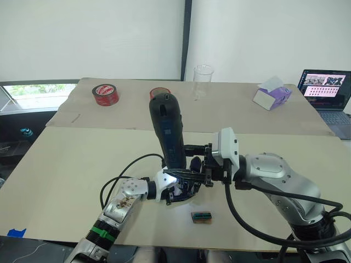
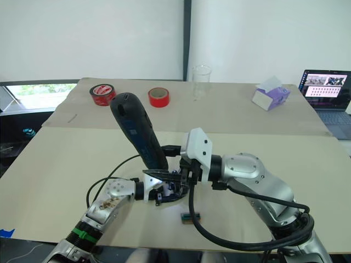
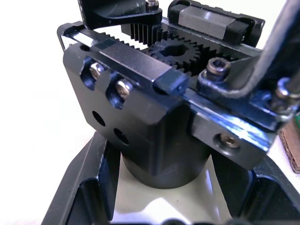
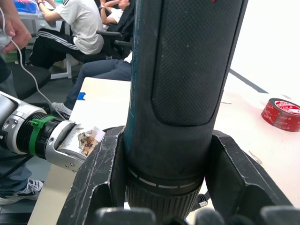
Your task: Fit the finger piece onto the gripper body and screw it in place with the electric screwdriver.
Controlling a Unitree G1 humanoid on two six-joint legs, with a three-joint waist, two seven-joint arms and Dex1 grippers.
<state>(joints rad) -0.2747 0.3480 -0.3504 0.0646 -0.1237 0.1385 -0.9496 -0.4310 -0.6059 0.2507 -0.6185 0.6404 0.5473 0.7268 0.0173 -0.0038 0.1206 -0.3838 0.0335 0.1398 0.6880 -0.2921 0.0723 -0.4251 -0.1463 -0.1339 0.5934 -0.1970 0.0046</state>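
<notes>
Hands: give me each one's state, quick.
Left hand: closed on the gripper body.
Right hand: closed on the electric screwdriver.

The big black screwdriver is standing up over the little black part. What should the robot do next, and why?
Probably lower the thick black electric screwdriver a little. The right gripper clamps it bit-down above the blocky black gripper body, which the left gripper holds steady, screws showing.

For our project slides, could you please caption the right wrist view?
Right gripper clamps the electric screwdriver; red tape roll and seated people behind.
</notes>
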